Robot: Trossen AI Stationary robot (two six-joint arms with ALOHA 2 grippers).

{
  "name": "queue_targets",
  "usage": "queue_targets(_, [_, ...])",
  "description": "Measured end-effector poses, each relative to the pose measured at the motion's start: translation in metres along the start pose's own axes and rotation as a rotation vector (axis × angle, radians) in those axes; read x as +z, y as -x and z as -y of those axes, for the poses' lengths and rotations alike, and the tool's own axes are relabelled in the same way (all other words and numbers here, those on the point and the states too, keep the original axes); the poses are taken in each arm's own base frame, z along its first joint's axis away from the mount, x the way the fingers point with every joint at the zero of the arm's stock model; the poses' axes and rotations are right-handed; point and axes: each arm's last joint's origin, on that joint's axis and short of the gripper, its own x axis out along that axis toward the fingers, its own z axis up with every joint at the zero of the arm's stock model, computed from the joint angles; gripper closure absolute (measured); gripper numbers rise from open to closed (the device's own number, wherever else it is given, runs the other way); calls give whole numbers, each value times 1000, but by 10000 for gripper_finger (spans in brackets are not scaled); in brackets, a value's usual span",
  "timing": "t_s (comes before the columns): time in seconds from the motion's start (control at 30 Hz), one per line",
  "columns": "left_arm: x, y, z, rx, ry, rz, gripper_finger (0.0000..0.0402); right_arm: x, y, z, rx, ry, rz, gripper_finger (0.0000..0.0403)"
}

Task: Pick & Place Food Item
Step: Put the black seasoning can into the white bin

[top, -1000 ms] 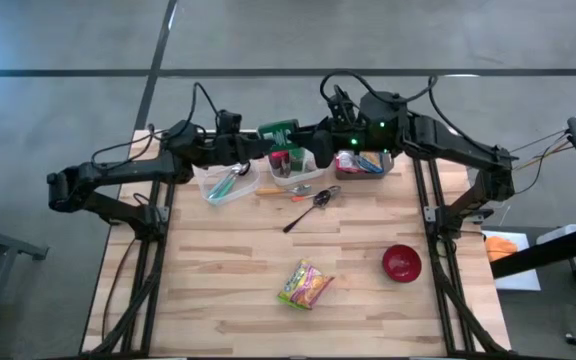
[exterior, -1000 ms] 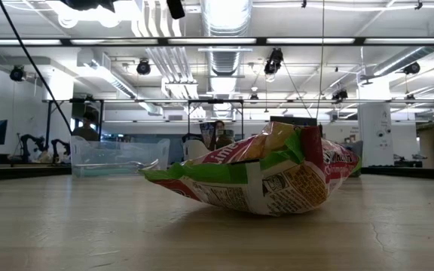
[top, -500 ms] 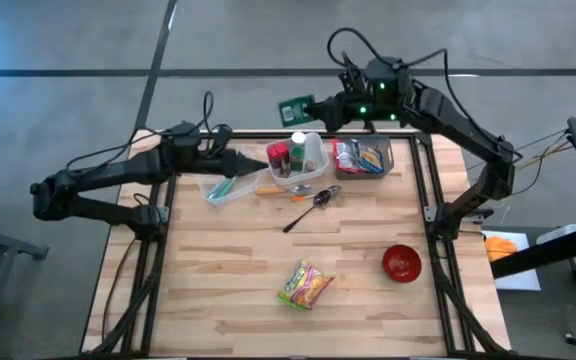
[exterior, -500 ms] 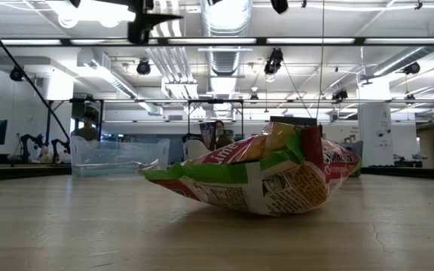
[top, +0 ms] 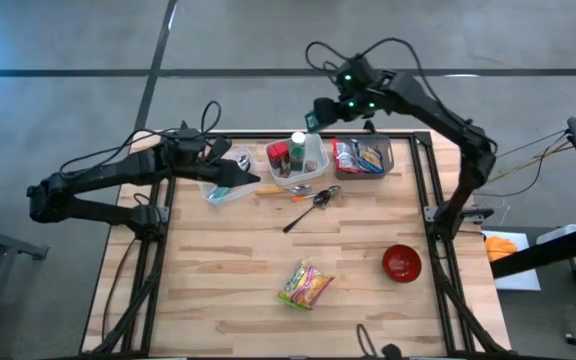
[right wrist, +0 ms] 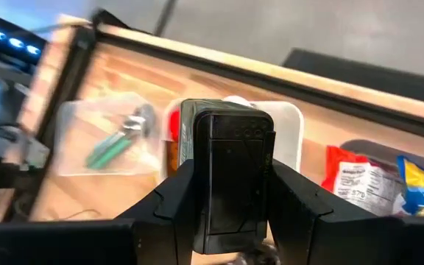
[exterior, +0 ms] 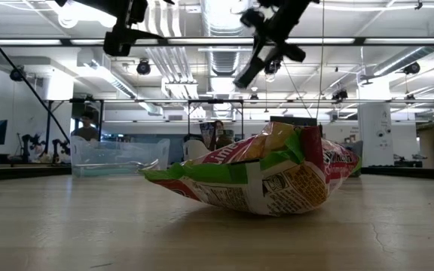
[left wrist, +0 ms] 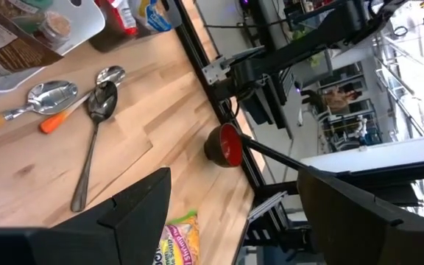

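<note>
My right gripper (right wrist: 227, 193) is clamped on a dark boxy item (right wrist: 227, 177) above the back containers, my left gripper (top: 240, 172) is spread empty, and the colourful crinkly snack packet (top: 306, 284) lies unplaced mid-table, so placing remains.

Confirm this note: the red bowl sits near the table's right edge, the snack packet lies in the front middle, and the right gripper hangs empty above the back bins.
Not quite. The right gripper is not empty: the right wrist view shows it shut on a dark boxy item. The red bowl and snack packet are placed as stated in the high view.
</note>
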Motion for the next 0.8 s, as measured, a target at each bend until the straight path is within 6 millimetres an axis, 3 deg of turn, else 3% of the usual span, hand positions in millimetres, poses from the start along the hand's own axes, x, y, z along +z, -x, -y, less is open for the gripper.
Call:
queue_targets(0.13, [0, 2, 1, -3, -21, 8, 105, 4, -22, -1, -53, 0, -54, 282])
queue_targets(0.5, [-9, 23, -6, 122, -35, 15, 105, 24, -55, -13, -254, 46, -151, 282])
queue_targets(0.63, [-11, 28, -6, 130, -39, 10, 105, 16, -75, -4, -290, 23, -212, 282])
queue_targets(0.8, [-13, 32, -7, 141, -52, 12, 105, 11, -85, 2, -353, 20, -216, 282])
